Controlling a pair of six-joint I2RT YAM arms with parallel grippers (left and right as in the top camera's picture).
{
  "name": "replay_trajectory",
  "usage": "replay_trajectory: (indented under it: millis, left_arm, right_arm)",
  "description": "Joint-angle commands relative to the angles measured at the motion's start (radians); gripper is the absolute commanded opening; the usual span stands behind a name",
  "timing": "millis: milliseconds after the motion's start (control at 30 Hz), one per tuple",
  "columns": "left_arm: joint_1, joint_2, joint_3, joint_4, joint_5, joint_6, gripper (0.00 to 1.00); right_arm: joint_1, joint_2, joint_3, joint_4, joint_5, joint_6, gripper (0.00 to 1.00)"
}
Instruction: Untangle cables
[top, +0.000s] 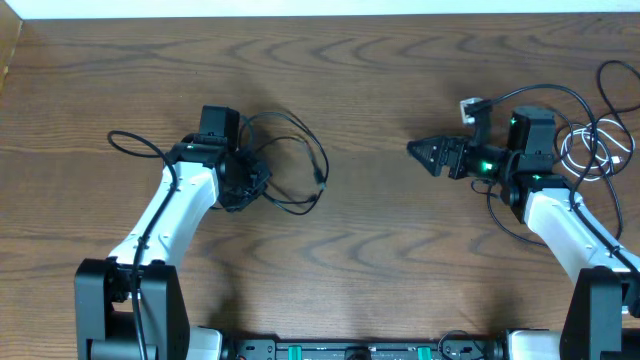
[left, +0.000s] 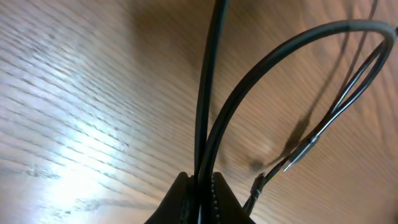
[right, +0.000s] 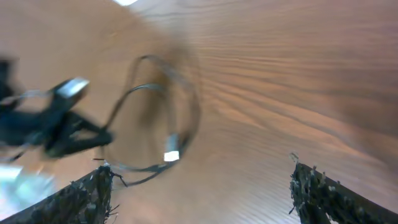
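Observation:
A black cable (top: 300, 150) hangs in loose loops above the wooden table, left of centre. My left gripper (top: 248, 188) is shut on two of its strands, which run up from the jaws (left: 202, 186) in the left wrist view; the cable (left: 273, 62) arcs away there and a small plug end (left: 300, 153) hangs above the wood. My right gripper (top: 425, 152) is open and empty, well above the table, pointing left toward that cable. The right wrist view shows its spread fingers (right: 202, 186) with the blurred cable loop (right: 186, 118) ahead. A coiled white cable (top: 588, 150) and another black cable (top: 620, 85) lie at the far right.
The wooden table (top: 370, 240) fills all views. A pale strip (top: 320, 8) runs along its far edge. The left arm's gripper shows blurred at the left of the right wrist view (right: 43, 127). The right arm's own black wire arcs over its wrist (top: 550, 95).

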Motion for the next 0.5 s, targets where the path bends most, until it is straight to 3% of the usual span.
replay_trajectory:
  millis: [0,200,467]
  left_arm:
    - [-0.033,0.019,0.004,-0.011,0.060,0.002,0.08]
    - [-0.075,0.024,0.003,-0.018,0.099,-0.116,0.08]
    - [-0.075,0.024,0.003,-0.014,0.273,-0.212,0.08]
  right_arm:
    - [0.048,0.002,-0.002,0.017,-0.190,-0.079,0.89]
    - [0.174,0.002,-0.002,0.017,-0.186,-0.245,0.87]
    - [0.401,0.002,-0.002,0.020,-0.006,-0.346,0.90]
